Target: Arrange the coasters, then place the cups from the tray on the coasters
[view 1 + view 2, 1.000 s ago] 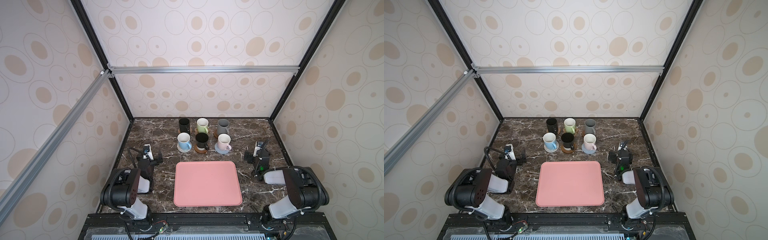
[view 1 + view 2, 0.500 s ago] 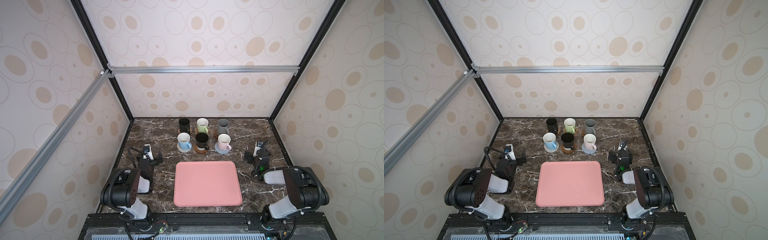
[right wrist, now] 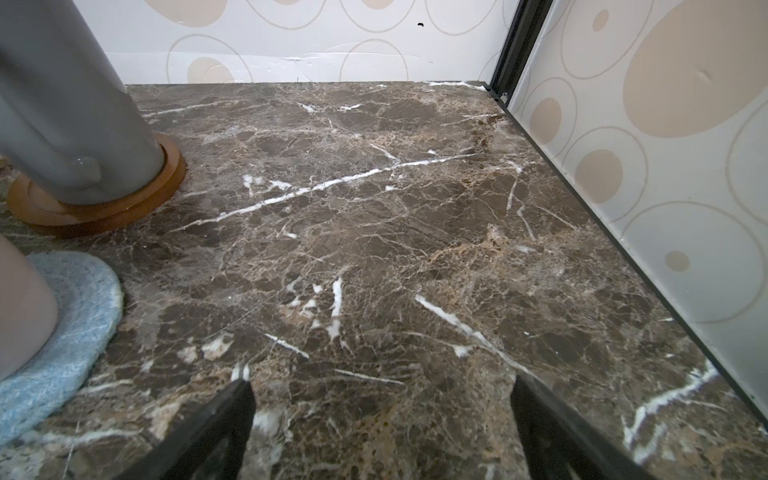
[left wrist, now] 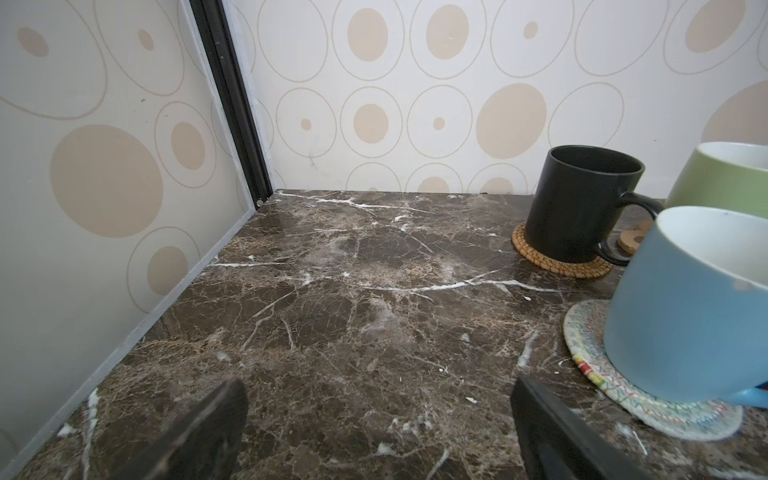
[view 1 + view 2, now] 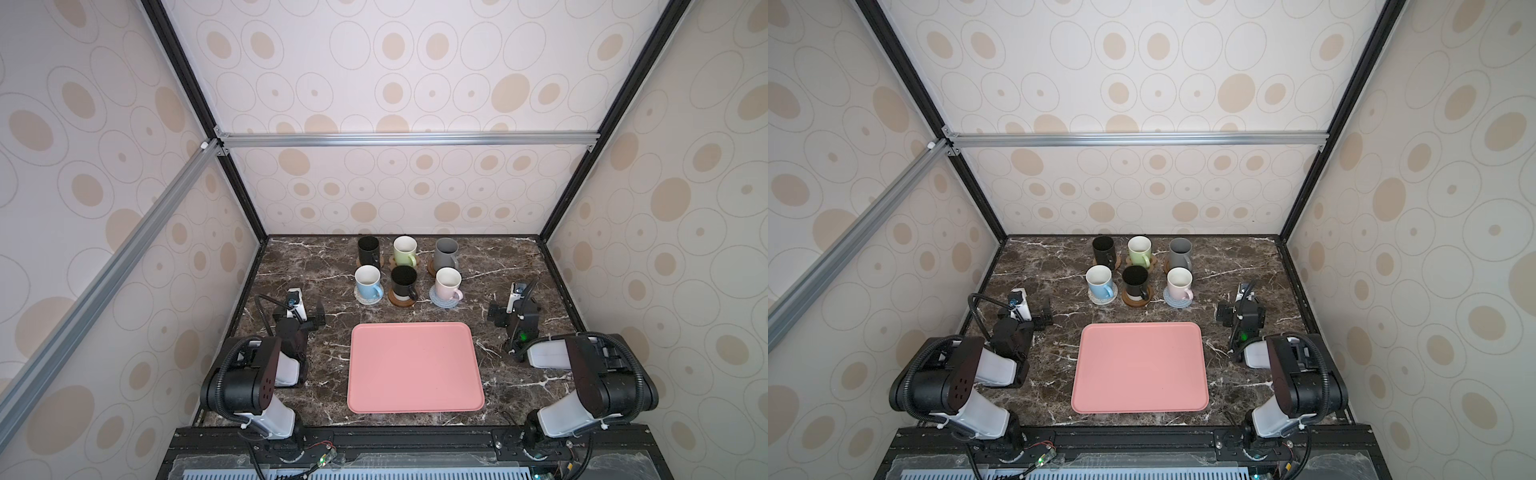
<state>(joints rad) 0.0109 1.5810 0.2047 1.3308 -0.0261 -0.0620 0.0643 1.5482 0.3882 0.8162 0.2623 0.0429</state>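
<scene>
Brown marble makes the counter (image 5: 291, 266). In both top views six cups (image 5: 404, 266) sit on coasters (image 5: 370, 298) in two rows near the back edge: black cup (image 5: 368, 249), green cup (image 5: 404, 250), grey cup (image 5: 446, 253) behind; blue cup (image 5: 367, 281), second black cup (image 5: 403, 282), pink cup (image 5: 447, 284) in front. The pink tray (image 5: 415, 368) lies by the front edge. The left gripper (image 5: 302, 316) and right gripper (image 5: 513, 311) sit by the side edges, jaws wide apart, holding nothing.

Left wrist view: blue cup on a speckled coaster (image 4: 590, 353), black cup on a rattan coaster (image 4: 557, 259).

Right wrist view: grey cup on a wooden coaster (image 3: 104, 212), pink cup on a blue woven coaster (image 3: 70, 332).
</scene>
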